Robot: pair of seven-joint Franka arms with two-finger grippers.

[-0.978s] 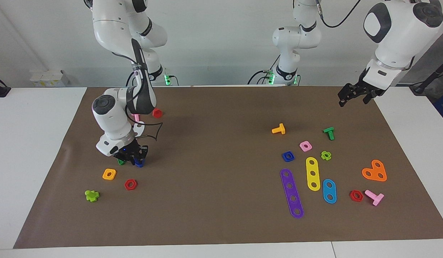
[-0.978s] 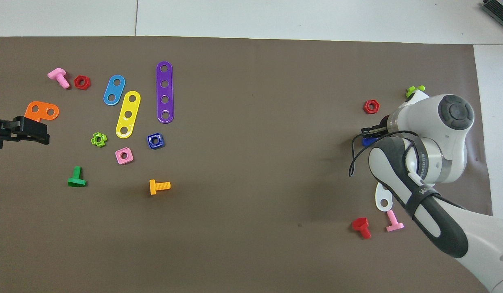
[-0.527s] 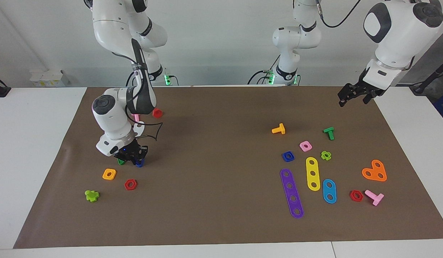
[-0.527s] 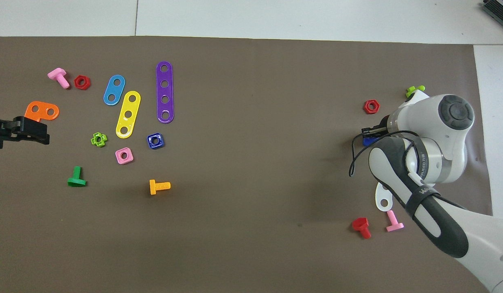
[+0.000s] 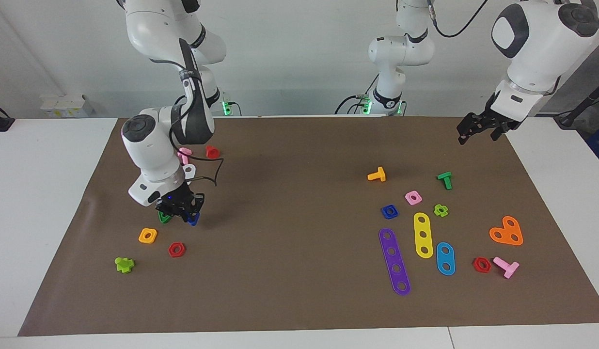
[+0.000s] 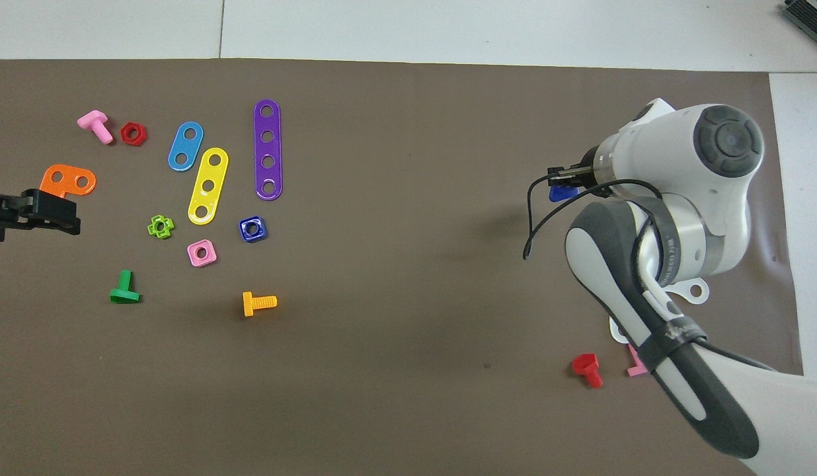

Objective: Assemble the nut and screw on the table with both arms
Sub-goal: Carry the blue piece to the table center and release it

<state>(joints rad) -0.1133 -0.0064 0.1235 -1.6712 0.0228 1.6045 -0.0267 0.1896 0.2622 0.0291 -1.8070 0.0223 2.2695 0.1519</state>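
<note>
Altogether one blue piece clamped in right fingers [image 5: 197,202]; left fingers [image 5: 462,136] spread, empty.

Glossy plastic nut [image 5: 389,211], glossy plastic screw [image 5: 193,220], matt brown mat [image 5: 299,300], smooth white arm shells [image 5: 151,150]

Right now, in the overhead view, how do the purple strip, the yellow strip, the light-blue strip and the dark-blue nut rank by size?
1. Purple strip, the longest, with four holes.
2. Yellow strip, three holes.
3. Light-blue strip, two holes.
4. Dark-blue nut, the smallest.
All lie flat on the mat close together, so the ranking is safe.
</note>
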